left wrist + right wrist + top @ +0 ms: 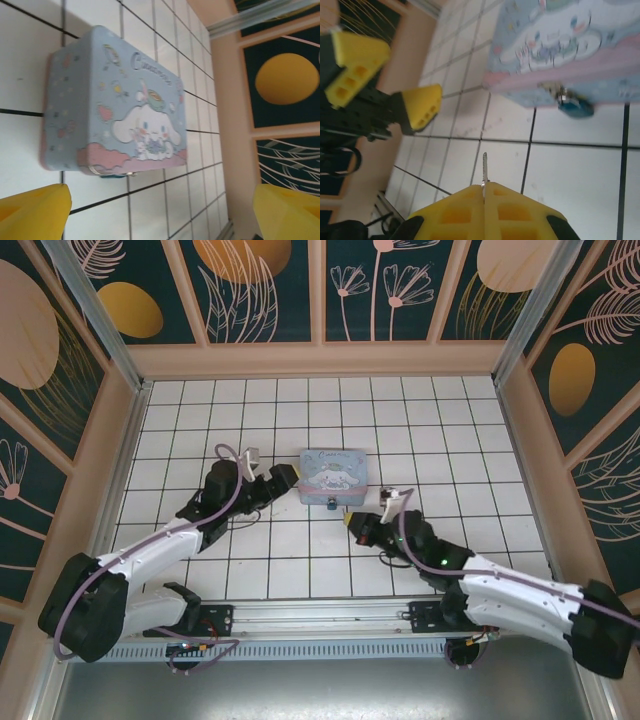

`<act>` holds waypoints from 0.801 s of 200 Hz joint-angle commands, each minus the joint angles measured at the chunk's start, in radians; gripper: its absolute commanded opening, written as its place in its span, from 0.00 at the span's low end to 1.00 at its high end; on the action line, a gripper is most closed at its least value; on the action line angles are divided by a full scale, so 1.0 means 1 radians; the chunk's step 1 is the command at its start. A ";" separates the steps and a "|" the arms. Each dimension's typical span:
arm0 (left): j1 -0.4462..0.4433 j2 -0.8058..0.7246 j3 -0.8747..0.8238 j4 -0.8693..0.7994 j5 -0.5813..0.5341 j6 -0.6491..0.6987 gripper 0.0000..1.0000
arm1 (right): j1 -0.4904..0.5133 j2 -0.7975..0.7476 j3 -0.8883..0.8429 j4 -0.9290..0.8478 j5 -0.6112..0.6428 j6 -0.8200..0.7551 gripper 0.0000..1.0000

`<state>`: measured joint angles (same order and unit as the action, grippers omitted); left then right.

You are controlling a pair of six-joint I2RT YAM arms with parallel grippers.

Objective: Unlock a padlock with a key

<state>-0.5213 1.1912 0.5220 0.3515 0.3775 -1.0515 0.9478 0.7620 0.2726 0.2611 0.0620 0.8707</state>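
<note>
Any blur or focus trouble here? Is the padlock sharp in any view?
Top external: sharp, evenly lit, padlock tiny against the tin. Left wrist: tin slightly soft. Right wrist: padlock and tin blurred, key in the right end effector crisper.

You get bright, even overhead light in top view; white tiled floor (330, 570) near washed out, soft faint shadows under arms. Slight bend in straight lines toward frame edges. Your left wrist view: cartoon tin (115, 100) soft, hazy, pale; yellow fingertips (30, 212) blurred at bottom corners. Your right wrist view: heavy blur, tile highlights blown; padlock (575, 106) smeared, key (484, 170) thin but readable, near fingers (465, 212) out of focus.
</note>
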 commanded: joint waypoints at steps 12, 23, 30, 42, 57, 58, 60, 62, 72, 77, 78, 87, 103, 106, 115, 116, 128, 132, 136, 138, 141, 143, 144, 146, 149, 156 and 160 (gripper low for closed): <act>-0.003 0.041 0.043 0.133 0.123 -0.054 0.92 | -0.096 -0.139 -0.067 0.060 -0.131 -0.051 0.00; -0.015 0.060 0.052 0.153 0.135 -0.067 0.91 | -0.117 -0.162 -0.084 0.075 -0.150 -0.038 0.00; -0.025 0.071 0.058 0.167 0.142 -0.073 0.90 | -0.125 -0.168 -0.092 0.096 -0.162 -0.029 0.00; -0.046 0.087 0.069 0.183 0.145 -0.076 0.89 | -0.132 -0.159 -0.100 0.126 -0.174 -0.013 0.00; -0.072 0.104 0.083 0.203 0.147 -0.076 0.87 | -0.132 -0.131 -0.106 0.180 -0.191 0.002 0.00; -0.074 0.105 0.084 0.204 0.147 -0.077 0.86 | -0.132 -0.128 -0.105 0.184 -0.191 0.003 0.00; -0.078 0.108 0.086 0.207 0.148 -0.077 0.86 | -0.133 -0.122 -0.106 0.192 -0.194 0.005 0.00; -0.083 0.110 0.087 0.212 0.149 -0.077 0.86 | -0.132 -0.116 -0.106 0.201 -0.196 0.008 0.00; -0.098 0.122 0.094 0.229 0.151 -0.081 0.84 | -0.133 -0.086 -0.105 0.247 -0.211 0.021 0.00; -0.106 0.128 0.097 0.241 0.154 -0.084 0.83 | -0.133 -0.070 -0.106 0.270 -0.216 0.027 0.00; -0.107 0.129 0.098 0.243 0.154 -0.085 0.83 | -0.133 -0.066 -0.105 0.274 -0.217 0.029 0.00; -0.119 0.142 0.099 0.266 0.161 -0.094 0.81 | -0.133 -0.038 -0.100 0.308 -0.227 0.036 0.00; -0.133 0.159 0.098 0.293 0.169 -0.103 0.78 | -0.133 0.010 -0.081 0.354 -0.241 0.041 0.00; -0.136 0.162 0.098 0.297 0.171 -0.104 0.77 | -0.133 0.022 -0.077 0.362 -0.243 0.043 0.00; -0.141 0.170 0.095 0.310 0.173 -0.107 0.76 | -0.133 0.049 -0.065 0.382 -0.253 0.044 0.00; -0.142 0.170 0.095 0.312 0.173 -0.108 0.75 | -0.133 0.052 -0.063 0.385 -0.254 0.044 0.00; -0.146 0.181 0.093 0.334 0.179 -0.115 0.73 | -0.133 0.082 -0.051 0.412 -0.264 0.048 0.00; -0.146 0.183 0.093 0.342 0.182 -0.117 0.72 | -0.133 0.089 -0.047 0.420 -0.268 0.048 0.00; -0.147 0.185 0.093 0.346 0.185 -0.119 0.71 | -0.133 0.100 -0.043 0.426 -0.271 0.050 0.00; -0.148 0.187 0.093 0.349 0.186 -0.120 0.71 | -0.133 0.104 -0.040 0.429 -0.273 0.051 0.00; -0.149 0.189 0.093 0.354 0.188 -0.121 0.71 | -0.133 0.109 -0.038 0.435 -0.275 0.052 0.00; -0.148 0.190 0.093 0.356 0.188 -0.122 0.71 | -0.133 0.113 -0.037 0.438 -0.276 0.053 0.00; -0.148 0.191 0.093 0.358 0.188 -0.122 0.70 | -0.133 0.114 -0.037 0.440 -0.276 0.053 0.00; -0.149 0.192 0.094 0.359 0.189 -0.122 0.70 | -0.133 0.117 -0.034 0.444 -0.278 0.054 0.00; -0.150 0.194 0.095 0.362 0.190 -0.122 0.70 | -0.133 0.122 -0.033 0.450 -0.279 0.055 0.00; -0.152 0.199 0.097 0.368 0.194 -0.122 0.67 | -0.133 0.130 -0.026 0.459 -0.280 0.057 0.00; -0.152 0.202 0.098 0.371 0.196 -0.124 0.66 | -0.133 0.134 -0.023 0.461 -0.281 0.058 0.00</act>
<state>-0.6651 1.3746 0.5987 0.6395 0.5430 -1.1656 0.8196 0.8764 0.2020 0.5999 -0.1856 0.9077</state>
